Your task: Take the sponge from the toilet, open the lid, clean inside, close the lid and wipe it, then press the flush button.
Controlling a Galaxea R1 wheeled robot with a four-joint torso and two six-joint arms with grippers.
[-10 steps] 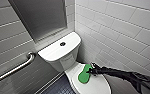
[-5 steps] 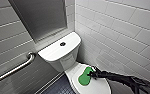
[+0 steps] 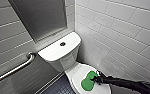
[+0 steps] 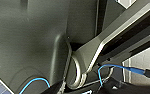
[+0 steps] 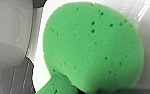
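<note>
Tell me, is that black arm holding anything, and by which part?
The right claw meets the green sponge at its narrow middle, as it lies on the lid. It actually grips the sponge.

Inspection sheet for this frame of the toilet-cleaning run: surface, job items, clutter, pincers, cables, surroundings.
Surface: lid closed, white and glossy.
Job's things: sponge lying on the lid; toilet in the corner; flush button at the tank top's centre.
Clutter: nothing seen.
Grippers: right pincer at the sponge's edge; holding it.
Cables: blue cable looping by the robot's own frame, left wrist view.
Surroundings: grey tiled walls, metal grab rail, dark floor.
</note>
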